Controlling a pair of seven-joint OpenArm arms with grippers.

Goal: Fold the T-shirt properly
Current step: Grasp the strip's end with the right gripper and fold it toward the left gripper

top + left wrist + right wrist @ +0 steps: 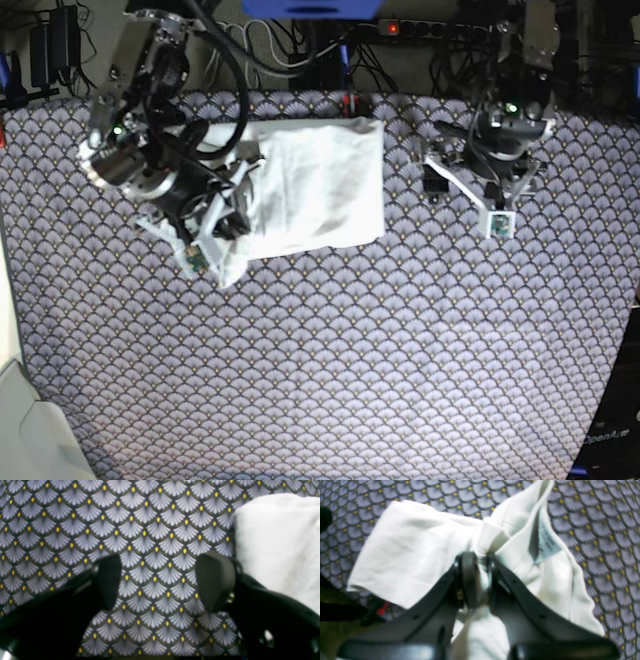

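While right tool (480,580) pinches T-shirt (310,185) edge.

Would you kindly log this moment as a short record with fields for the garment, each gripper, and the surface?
garment: white T-shirt, partly folded into a rough rectangle, one end bunched and lifted
label: pale tag showing inside the cloth
right gripper: shut on a pinch of the T-shirt
left gripper: open, empty, over bare cloth beside the T-shirt's edge
surface: patterned tablecloth, grey fans with yellow dots
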